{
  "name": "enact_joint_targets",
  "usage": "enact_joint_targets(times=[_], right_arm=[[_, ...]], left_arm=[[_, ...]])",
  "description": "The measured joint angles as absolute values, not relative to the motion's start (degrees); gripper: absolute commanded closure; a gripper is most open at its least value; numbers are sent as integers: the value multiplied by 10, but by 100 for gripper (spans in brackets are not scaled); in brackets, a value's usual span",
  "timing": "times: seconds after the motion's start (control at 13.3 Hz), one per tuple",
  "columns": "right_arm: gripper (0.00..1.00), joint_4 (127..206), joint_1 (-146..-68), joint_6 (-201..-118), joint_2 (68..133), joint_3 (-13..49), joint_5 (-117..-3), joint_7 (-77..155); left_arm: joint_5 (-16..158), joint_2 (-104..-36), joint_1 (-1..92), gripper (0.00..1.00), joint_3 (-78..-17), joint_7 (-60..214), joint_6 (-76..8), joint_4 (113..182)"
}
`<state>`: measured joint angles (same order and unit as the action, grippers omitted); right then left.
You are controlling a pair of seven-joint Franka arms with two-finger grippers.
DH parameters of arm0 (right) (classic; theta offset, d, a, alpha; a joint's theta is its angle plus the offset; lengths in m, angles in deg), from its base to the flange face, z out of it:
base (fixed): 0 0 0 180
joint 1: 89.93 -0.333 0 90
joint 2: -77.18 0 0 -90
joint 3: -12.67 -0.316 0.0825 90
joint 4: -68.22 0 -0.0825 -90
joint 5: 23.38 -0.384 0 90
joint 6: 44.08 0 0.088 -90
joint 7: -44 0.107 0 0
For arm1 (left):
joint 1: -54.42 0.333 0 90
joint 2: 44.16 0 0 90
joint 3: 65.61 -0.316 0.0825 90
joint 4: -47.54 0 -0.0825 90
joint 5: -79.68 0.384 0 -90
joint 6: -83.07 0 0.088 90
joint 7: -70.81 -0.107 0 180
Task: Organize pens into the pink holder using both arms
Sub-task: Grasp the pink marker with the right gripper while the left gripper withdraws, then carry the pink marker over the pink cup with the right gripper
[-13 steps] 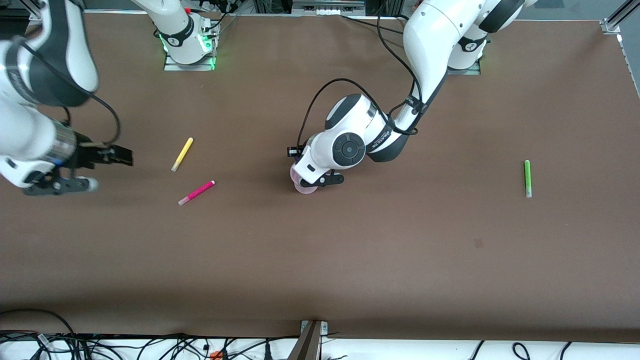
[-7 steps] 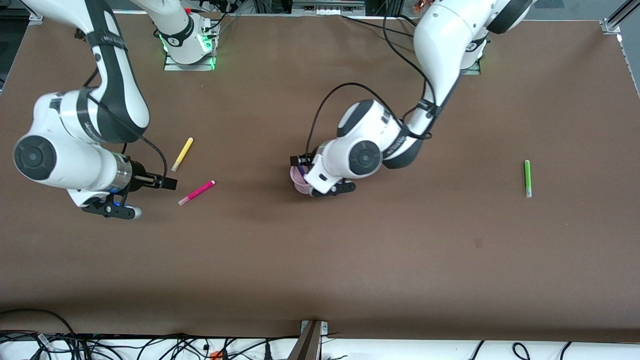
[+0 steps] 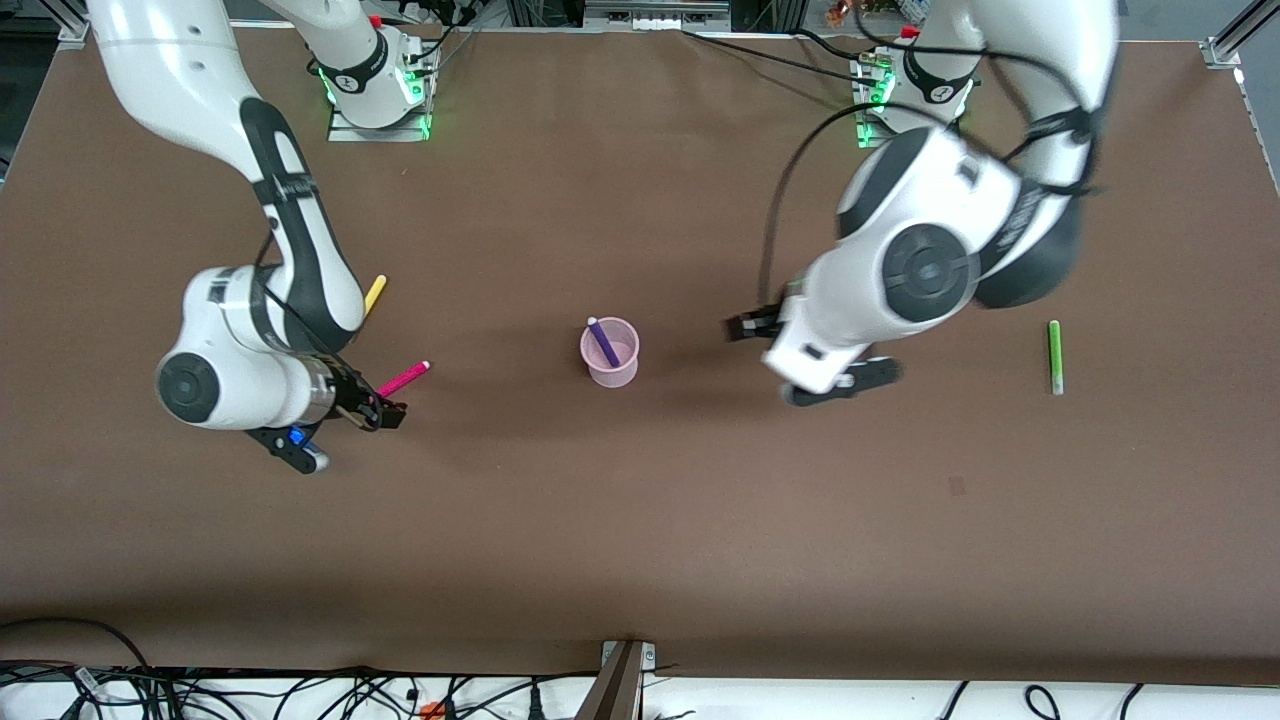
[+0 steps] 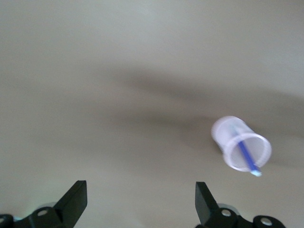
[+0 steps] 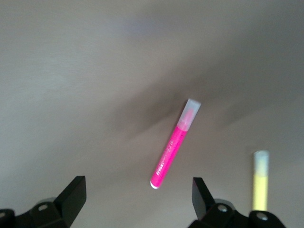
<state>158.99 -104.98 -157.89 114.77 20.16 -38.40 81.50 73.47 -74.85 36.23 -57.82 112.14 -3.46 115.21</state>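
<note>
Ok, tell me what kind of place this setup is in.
Most likely a robotics lab workbench: two arms are bolted to a bare brown table, loose cables trail along its near edge, and the only props are marker pens and a pink holder.

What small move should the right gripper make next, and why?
Probably lower the right gripper straight down around the magenta pen. Its fingers are open, and the pen lies flat on the table, free, below them. The purple pen already stands in the pink holder, and the left gripper is open and empty.
</note>
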Motion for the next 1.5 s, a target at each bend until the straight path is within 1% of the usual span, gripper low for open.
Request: enact_joint_targets(times=[0.08, 0.15, 0.23, 0.38, 0.45, 0.53, 0.6, 0.75, 0.83, 0.9, 0.98, 1.5], right_arm=[[9, 1594, -1051, -1591, 1160, 202, -393, 832], [10, 1603, -1052, -1606, 1168, 202, -402, 841], [14, 1617, -1052, -1616, 1173, 202, -407, 844], [18, 1648, -1052, -1623, 1173, 202, -412, 845], [25, 1660, -1052, -1623, 1172, 202, -416, 846], [37, 1669, -1052, -1624, 1170, 202, -425, 846], [49, 1674, -1052, -1624, 1167, 201, -430, 846], [70, 1680, -1053, -1626, 1163, 196, -433, 846], [80, 1681, -1053, -1627, 1163, 193, -433, 847], [93, 1681, -1054, -1627, 1162, 192, -433, 847], [100, 1682, -1053, -1624, 1160, 192, -433, 847], [100, 1686, -1055, -1622, 1152, 179, -456, 847]], left_arm=[[756, -728, 384, 0, -580, 1092, -24, 1163], [767, -706, 412, 0, -582, 1050, -22, 1179], [770, -686, 448, 0, -583, 1001, -22, 1197], [774, -657, 514, 0, -583, 915, -26, 1223], [778, -647, 539, 0, -583, 882, -35, 1234], [783, -634, 556, 0, -582, 851, -55, 1253], [790, -617, 566, 0, -581, 828, -92, 1287], [795, -567, 575, 0, -580, 809, -180, 1384], [795, -545, 577, 0, -580, 804, -201, 1423], [795, -530, 578, 0, -579, 799, -211, 1449], [795, -521, 580, 0, -579, 794, -216, 1465], [795, -505, 623, 0, -578, 761, -227, 1473]])
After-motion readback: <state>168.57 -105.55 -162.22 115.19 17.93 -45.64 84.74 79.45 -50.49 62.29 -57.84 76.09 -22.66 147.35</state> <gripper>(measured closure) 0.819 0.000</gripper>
